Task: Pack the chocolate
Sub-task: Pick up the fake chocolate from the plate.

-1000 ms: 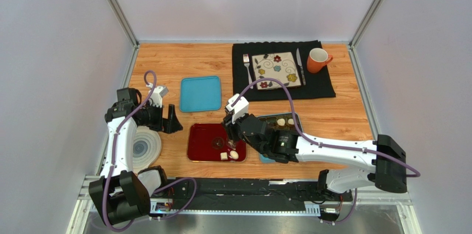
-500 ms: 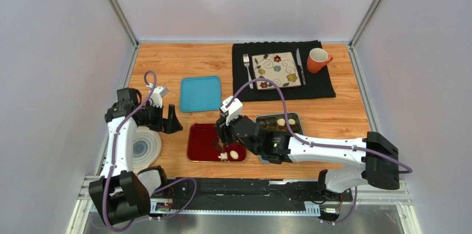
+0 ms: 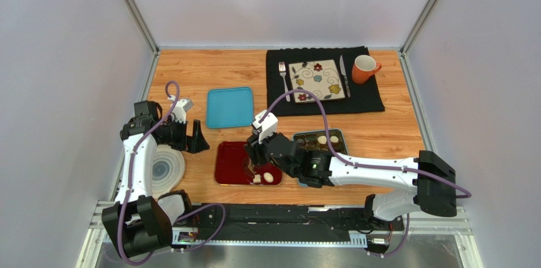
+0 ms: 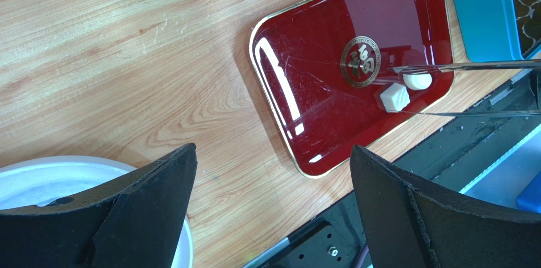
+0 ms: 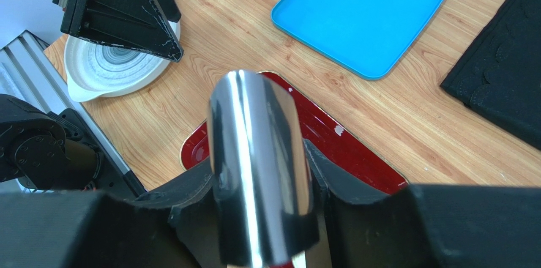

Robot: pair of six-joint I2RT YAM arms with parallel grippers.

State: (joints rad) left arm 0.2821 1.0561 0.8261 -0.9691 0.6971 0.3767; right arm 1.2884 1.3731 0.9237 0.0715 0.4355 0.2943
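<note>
Metal tongs are pinched between the fingers of the right gripper, presumably so that small pieces can be lifted without being crushed. Their thin arms are set either side of two white chocolates at the near right corner of the red tray. More pieces are seen in the compartmented box just to the right. The left gripper is held spread wide, well to the left, out of the way.

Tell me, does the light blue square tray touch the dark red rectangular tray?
Apart. The top external view shows a strip of bare wooden table between the light blue square tray and the dark red rectangular tray.
</note>
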